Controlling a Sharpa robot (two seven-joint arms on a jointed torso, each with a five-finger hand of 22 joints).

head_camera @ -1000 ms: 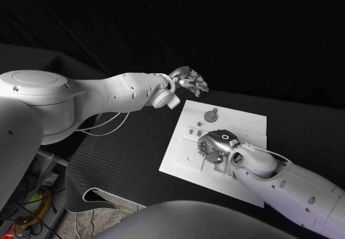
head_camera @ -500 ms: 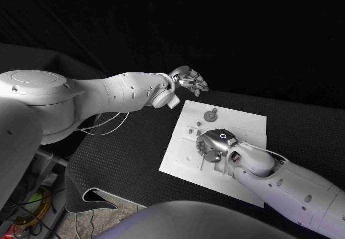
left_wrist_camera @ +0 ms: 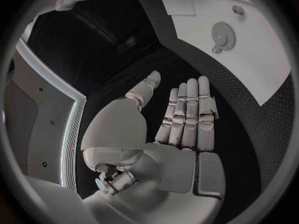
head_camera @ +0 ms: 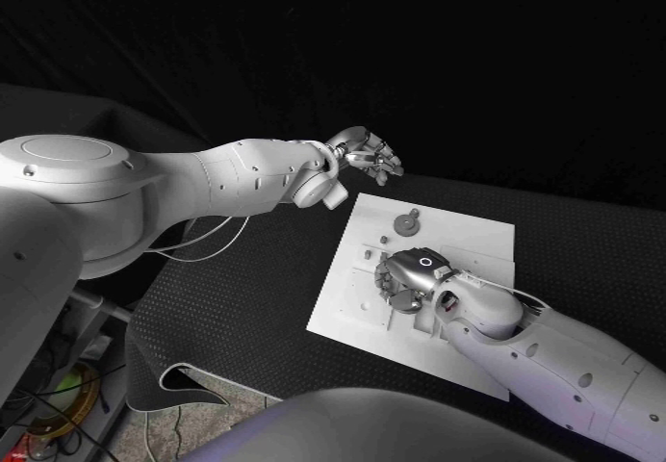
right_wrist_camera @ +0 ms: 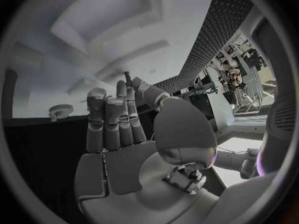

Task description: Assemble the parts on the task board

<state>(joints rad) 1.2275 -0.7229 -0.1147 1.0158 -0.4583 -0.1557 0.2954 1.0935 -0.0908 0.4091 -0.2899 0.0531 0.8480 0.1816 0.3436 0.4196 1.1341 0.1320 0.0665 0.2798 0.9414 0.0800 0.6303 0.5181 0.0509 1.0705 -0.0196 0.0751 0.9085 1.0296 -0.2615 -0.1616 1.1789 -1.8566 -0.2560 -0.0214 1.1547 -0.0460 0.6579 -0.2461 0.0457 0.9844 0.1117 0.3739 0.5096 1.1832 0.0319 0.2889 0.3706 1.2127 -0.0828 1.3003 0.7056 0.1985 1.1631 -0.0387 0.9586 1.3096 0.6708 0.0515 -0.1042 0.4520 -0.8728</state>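
The board [head_camera: 445,231] is seen right of the middle of the head view, lying flat on the black desk [head_camera: 236,298]. A round gear-like part [head_camera: 405,223] is seen on the board's upper portion, well apart from both hands; it is also seen in the left wrist view [left_wrist_camera: 222,34] and the right wrist view [right_wrist_camera: 60,110]. The right robot hand [head_camera: 414,272] is held low over the middle of the board, and in its wrist view [right_wrist_camera: 115,124] it cannot be told whether its fingers are in contact with a second part. The left robot hand [head_camera: 367,155] is raised above the board's upper left corner, over the desk; in its wrist view [left_wrist_camera: 181,119] it is released, fingers straight, nothing held.
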